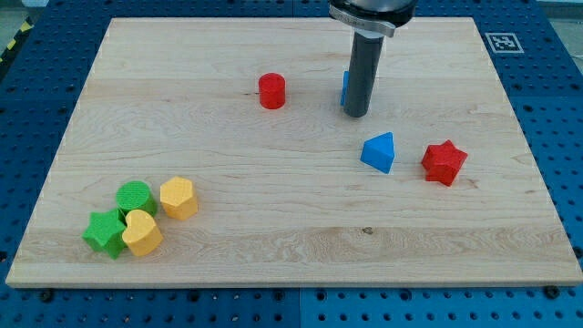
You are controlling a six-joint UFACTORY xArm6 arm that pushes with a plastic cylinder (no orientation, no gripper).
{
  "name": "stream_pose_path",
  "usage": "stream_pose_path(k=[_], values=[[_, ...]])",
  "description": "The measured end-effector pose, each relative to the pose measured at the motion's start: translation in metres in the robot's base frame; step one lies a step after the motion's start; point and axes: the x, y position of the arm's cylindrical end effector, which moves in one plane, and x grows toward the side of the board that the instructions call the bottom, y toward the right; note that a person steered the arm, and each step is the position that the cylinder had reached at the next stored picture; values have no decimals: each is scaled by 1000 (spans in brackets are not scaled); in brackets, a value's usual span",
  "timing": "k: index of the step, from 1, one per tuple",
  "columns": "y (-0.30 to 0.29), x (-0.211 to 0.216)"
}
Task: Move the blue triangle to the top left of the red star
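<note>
The blue triangle (379, 152) lies on the wooden board right of centre. The red star (444, 162) sits just to its right, a small gap between them. My tip (356, 115) rests on the board above and a little left of the blue triangle, apart from it. The rod hides most of another blue block (345, 88); only a sliver shows at the rod's left edge and its shape cannot be made out.
A red cylinder (271, 91) stands left of the rod. At the lower left cluster a green cylinder (135, 197), a green star (106, 233), a yellow heart (142, 233) and a yellow hexagonal block (178, 198). The board (291, 264) is edged by blue pegboard.
</note>
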Motion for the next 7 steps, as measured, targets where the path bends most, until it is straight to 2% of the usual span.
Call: stream_pose_path(k=[1, 3, 4, 5, 7], values=[[-7, 10], [-69, 21], [-78, 49], [-77, 87], [-13, 101]])
